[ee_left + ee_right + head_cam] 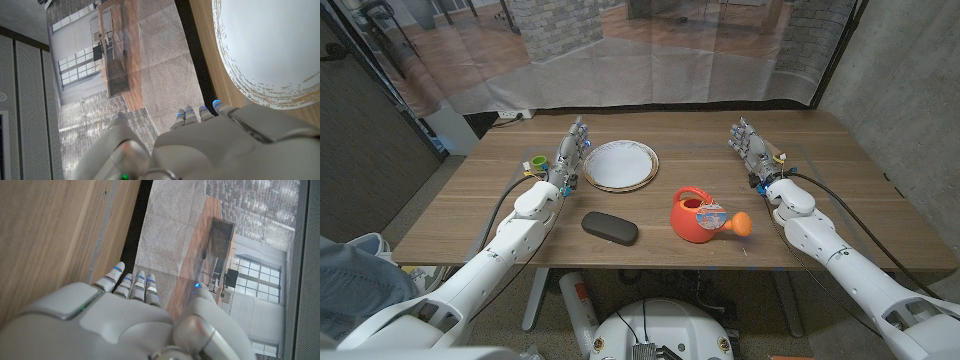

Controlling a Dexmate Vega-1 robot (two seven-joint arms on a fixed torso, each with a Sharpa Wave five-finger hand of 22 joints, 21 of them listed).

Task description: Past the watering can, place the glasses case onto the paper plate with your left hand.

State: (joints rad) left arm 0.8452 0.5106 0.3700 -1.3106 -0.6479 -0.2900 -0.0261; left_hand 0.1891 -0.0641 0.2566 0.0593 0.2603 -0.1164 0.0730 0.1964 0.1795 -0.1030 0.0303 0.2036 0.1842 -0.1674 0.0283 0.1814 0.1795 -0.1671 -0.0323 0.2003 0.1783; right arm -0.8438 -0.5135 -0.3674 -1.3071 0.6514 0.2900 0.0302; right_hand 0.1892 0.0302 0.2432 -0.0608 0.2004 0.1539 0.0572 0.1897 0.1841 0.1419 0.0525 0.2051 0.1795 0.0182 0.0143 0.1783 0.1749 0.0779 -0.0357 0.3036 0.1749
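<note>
Both the left hand (571,152) and right hand (750,146) stand empty with fingers apart, the glasses case (610,228) lying at nine o'clock of the orange watering can (701,216), six o'clock of the paper plate (620,165).

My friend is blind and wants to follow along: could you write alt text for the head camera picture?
A dark glasses case lies near the front edge of a wooden table, beside an orange watering can, with a white paper plate behind them. The robot's left hand and right hand wait empty at either side, fingers pointing away; a small green object sits by the left hand.
</note>
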